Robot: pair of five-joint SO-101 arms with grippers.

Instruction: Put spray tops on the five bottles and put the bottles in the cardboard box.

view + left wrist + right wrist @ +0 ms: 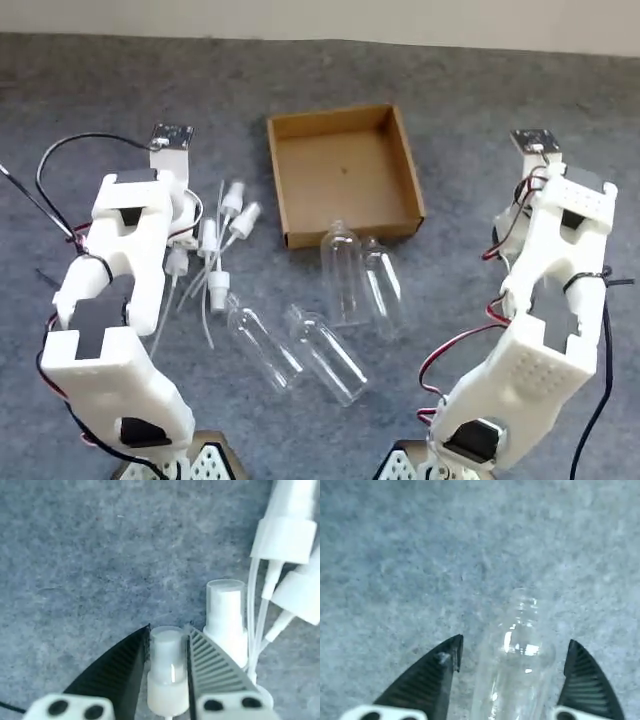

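Left wrist view showed the left gripper (169,630) clamped on a spray top (167,680) by its collar; light, rigid plastic, though its thin dip tube would likely bend. The right gripper (515,641) was spread around a clear bottle (516,675), not squeezing it; thin-walled, slick, probably crushable, best taken mid-body. 4 bottles (342,270) lay at 6 o'clock of the cardboard box (345,232).

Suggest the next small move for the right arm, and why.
Probably close the right gripper on the bottle. The bottle lies between its open fingers with a gap on each side, while the left gripper pinches a spray top. A firmly held bottle seems needed before that top can go on.
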